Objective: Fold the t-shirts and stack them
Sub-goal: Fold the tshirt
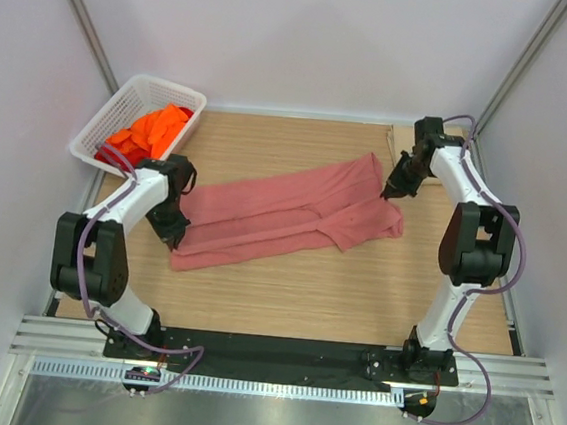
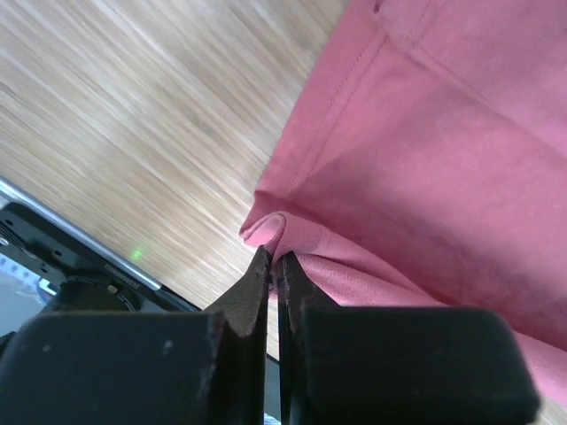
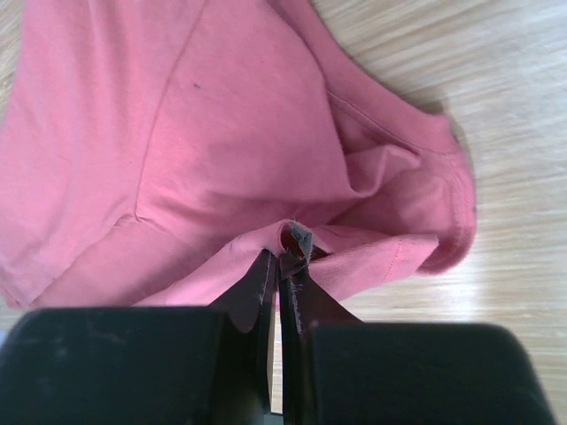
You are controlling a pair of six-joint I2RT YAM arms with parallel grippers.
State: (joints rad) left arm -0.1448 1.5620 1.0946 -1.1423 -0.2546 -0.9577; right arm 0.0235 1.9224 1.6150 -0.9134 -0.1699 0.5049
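A salmon-pink t-shirt (image 1: 288, 216) lies stretched across the middle of the wooden table, folded lengthwise. My left gripper (image 1: 174, 230) is shut on its left end; in the left wrist view a pinch of the pink t-shirt (image 2: 425, 150) bunches at the tips of my left gripper (image 2: 274, 258). My right gripper (image 1: 390, 191) is shut on the shirt's right end. There the pink t-shirt (image 3: 221, 133) and a small grey label sit between the tips of my right gripper (image 3: 285, 257). Orange and red t-shirts (image 1: 151, 129) are piled in the basket.
A white lattice basket (image 1: 147, 89) stands at the back left corner of the table (image 1: 306, 295). A flat brown piece (image 1: 403, 136) lies at the back right. White walls enclose the table on three sides.
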